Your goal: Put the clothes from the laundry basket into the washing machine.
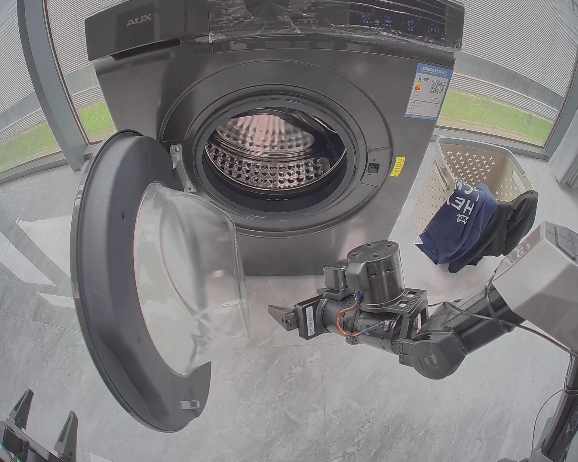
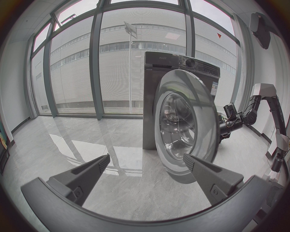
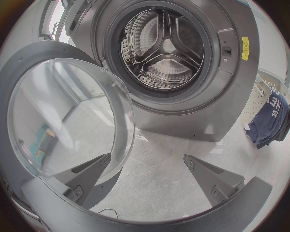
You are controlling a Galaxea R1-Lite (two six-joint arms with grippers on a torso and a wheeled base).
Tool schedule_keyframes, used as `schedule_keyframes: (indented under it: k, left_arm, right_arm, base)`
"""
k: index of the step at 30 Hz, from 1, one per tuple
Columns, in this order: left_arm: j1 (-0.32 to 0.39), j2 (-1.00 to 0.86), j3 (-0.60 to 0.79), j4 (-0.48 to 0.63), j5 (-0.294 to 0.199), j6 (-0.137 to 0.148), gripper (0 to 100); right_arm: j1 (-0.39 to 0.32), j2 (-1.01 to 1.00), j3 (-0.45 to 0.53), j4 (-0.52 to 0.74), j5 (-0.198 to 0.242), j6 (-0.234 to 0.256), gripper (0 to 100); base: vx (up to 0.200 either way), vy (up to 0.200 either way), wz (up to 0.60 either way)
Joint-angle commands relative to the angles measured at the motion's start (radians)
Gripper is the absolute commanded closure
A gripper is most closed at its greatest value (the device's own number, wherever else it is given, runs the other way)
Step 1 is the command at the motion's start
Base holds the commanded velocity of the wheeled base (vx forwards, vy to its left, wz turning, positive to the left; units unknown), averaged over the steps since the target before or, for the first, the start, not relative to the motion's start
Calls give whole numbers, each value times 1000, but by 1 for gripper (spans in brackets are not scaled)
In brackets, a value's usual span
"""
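Grey washing machine stood on the floor, door swung wide, steel drum exposed. White laundry basket sat just beside its right side, holding a navy garment and a black garment, both draped over the front rim. Right gripper hovered before the machine, spread wide, gripping nothing; left gripper likewise.

- A bright, glass-walled room in a large modern building, which looks like a demo or test space set up as a laundry corner.
- Floor-to-ceiling windows with dark frames give onto a louvred building front and a strip of lawn.
- A polished grey stone-look floor lies under the right gripper.
- A washing machine stands free ahead of that gripper, with plastic film on its top panel and a laundry basket beside it.
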Motion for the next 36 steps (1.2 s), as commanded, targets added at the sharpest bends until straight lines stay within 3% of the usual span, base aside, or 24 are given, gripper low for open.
schedule_keyframes:
  k: [1, 18, 25, 36]
  left_arm:
    - [0, -10, 13, 0, 2, 0, 0]
    - [0, -10, 12, 0, 0, 3, 0]
    - [0, -10, 12, 0, 0, 1, 0]
    - [0, -10, 12, 0, 0, 3, 0]
  right_arm:
    - [-6, 6, -30, 0, -1, 0, 0]
    - [77, 196, -271, 1, -4, 3, 0]
    - [123, 235, -354, 0, -30, 48, 0]
    - [111, 236, -426, 17, -31, 59, 0]
  base:
    - [0, 0, 0]
    - [0, 0, 0]
    - [0, 0, 0]
    - [0, 0, 0]
